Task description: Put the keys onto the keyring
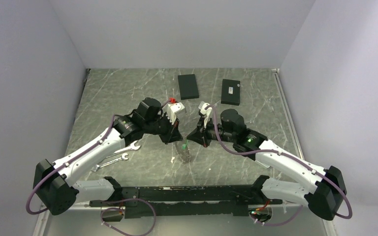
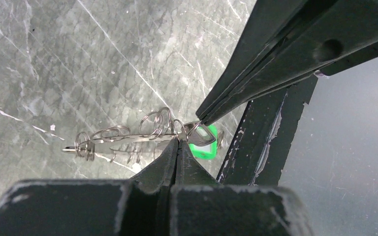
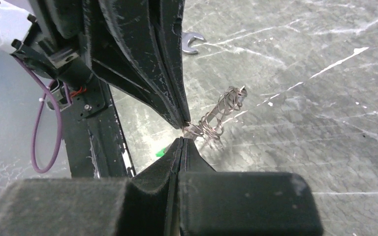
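Observation:
The keyring (image 2: 128,133) shows as a thin silver bar carrying several small wire rings, held above the table with its shadow below. It also shows in the right wrist view (image 3: 219,112) and the top view (image 1: 185,153). A silver key (image 2: 200,133) with a green tag (image 2: 205,149) hangs at the bar's right end. My left gripper (image 2: 177,141) is shut on the keyring beside the key. My right gripper (image 3: 182,139) is shut, and its tip (image 2: 202,118) pinches the key's head. The two grippers meet tip to tip over the table's middle (image 1: 183,138).
Two flat black boxes (image 1: 188,86) (image 1: 231,91) lie at the back. Two wrenches (image 1: 120,152) lie left of the grippers under the left arm; one wrench head shows in the right wrist view (image 3: 192,42). The black base rail (image 1: 187,194) runs along the near edge.

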`<state>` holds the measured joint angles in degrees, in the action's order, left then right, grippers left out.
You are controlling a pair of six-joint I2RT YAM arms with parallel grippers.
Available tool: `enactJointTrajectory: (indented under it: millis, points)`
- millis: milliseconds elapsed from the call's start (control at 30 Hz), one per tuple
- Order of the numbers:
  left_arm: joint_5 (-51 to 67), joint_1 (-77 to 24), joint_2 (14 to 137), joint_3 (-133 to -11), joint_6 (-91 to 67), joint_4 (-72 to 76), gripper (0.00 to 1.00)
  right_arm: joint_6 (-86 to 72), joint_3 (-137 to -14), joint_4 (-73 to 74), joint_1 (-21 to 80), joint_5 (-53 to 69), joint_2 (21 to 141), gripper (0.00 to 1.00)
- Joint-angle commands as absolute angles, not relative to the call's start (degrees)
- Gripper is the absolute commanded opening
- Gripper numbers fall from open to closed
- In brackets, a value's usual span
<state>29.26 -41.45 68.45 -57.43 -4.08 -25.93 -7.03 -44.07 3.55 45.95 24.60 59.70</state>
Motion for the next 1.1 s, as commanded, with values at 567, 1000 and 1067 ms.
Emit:
enactJointTrajectory:
  millis: [567,1000,1067]
  points:
    - [31.90,-41.64,67.76,-58.27,-5.18,-21.63,0.00,-6.86,-46.72,1.44,47.04,24.76,62.75,0.00]
    - [31.40,-41.64,67.78,-58.21,-4.75,-22.33,0.00,-5.98,-45.78,2.35,47.02,17.00,58.49,0.00]
    - [31.21,-41.66,67.92,-58.27,-4.81,-22.41,0.00,-5.98,-45.52,2.30,47.02,16.62,57.67,0.00]
